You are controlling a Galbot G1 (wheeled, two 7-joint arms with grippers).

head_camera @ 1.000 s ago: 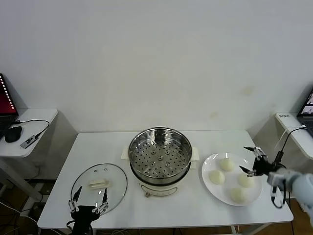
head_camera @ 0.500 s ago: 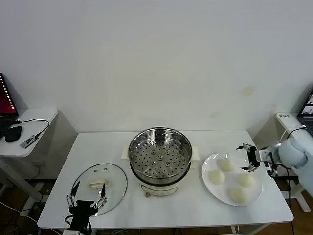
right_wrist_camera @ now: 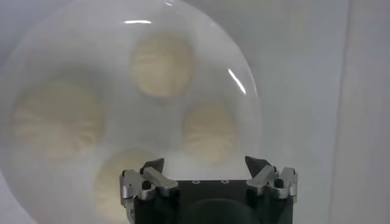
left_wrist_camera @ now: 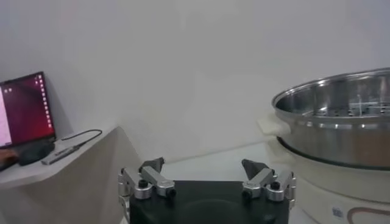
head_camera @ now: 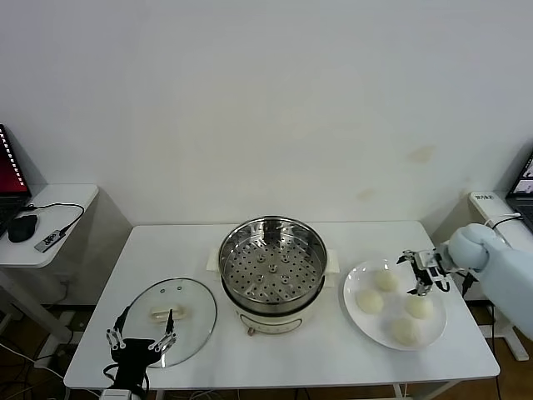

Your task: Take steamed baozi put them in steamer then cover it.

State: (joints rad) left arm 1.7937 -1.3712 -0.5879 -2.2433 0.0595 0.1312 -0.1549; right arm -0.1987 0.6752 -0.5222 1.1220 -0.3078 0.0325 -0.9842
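Four buns (head_camera: 369, 301) lie on a white plate (head_camera: 356, 317) just right of the empty steamer (head_camera: 272, 262), with the glass lid (head_camera: 169, 320) flat on the table at its left. The right gripper (head_camera: 423, 272) hangs over the plate, jaws apart and empty; the left gripper (head_camera: 139, 343) waits at the lid's near edge, jaws also apart. The buns look soft, light and easily dented, so a gentle pinch low across a bun's sides seems safest.

You face a plain white wall (head_camera: 266, 100) with a faint stain or two on its right half. In front of it stands a white table (head_camera: 166, 250). On your left, a smaller white side table (head_camera: 58, 200) carries a laptop (head_camera: 10, 179) with a red screen, a black mouse (head_camera: 22, 227) and a cabled adapter (head_camera: 50, 240). On the right edge, another laptop (head_camera: 525, 179) sits on a white shelf (head_camera: 500, 221).
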